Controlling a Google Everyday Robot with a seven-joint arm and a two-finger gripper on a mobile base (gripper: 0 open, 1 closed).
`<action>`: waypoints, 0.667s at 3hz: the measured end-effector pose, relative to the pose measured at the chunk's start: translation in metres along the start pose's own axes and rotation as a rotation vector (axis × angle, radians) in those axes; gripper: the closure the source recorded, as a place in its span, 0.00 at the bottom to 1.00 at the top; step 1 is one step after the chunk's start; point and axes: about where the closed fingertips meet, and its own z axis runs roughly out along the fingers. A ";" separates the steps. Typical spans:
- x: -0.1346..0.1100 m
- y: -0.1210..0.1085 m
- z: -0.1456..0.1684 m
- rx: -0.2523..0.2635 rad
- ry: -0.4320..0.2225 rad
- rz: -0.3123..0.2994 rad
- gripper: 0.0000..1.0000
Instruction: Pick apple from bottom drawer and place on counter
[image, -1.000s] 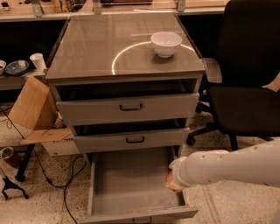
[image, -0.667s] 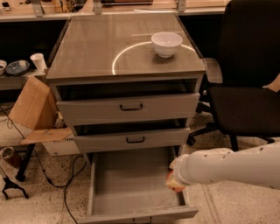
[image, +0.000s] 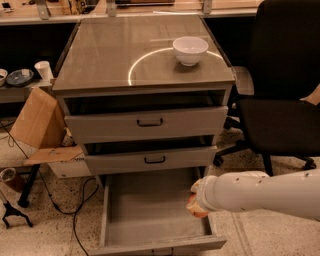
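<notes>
Camera view: the end effector (image: 196, 199) sits at the three o'clock wall of the open bottom drawer (image: 145, 215), closed around the apple (image: 195, 210). Best lift it out toward six o'clock, clear of the upper drawers (image: 145, 122), before swinging to the counter (image: 100, 60), away from the bowl (image: 190, 49).

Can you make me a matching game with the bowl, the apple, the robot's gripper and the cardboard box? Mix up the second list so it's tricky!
Column one:
1. white bowl
2. apple
3. gripper
4. cardboard box

Column two:
A. tilted, at the picture's left side
B. reddish-orange
C. on the counter
D. at the end of the white arm, by the right wall of the open bottom drawer, closed around the apple

Pairs: 1-C, 2-B, 3-D, 4-A.
</notes>
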 end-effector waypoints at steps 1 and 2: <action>-0.037 -0.020 -0.032 0.128 -0.127 -0.008 1.00; -0.064 -0.046 -0.083 0.317 -0.232 -0.016 1.00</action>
